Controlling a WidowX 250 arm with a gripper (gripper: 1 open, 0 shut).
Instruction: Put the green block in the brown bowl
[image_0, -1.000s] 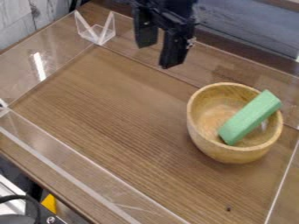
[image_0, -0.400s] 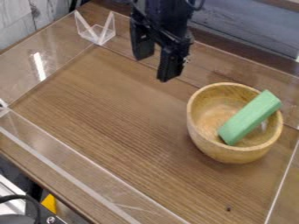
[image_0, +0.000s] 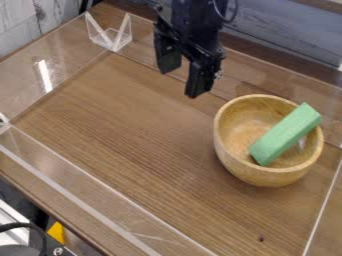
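The hand (image_0: 183, 70) hangs above the wooden bench (image_0: 120, 140), its 2 fingers (image_0: 198, 75) spread wide and gripping nothing. The green block (image_0: 286, 134) lies tilted inside the brown bowl (image_0: 241, 165) — lower right of the hand, apart from it.

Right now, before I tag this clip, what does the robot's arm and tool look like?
The tool is black all over: a blocky dark body at the top of the picture, with two long, flat, straight fingers below it. No coloured markings or labels can be made out. Dark cabling seems to run beside the body, though the picture is too blurred to be sure.
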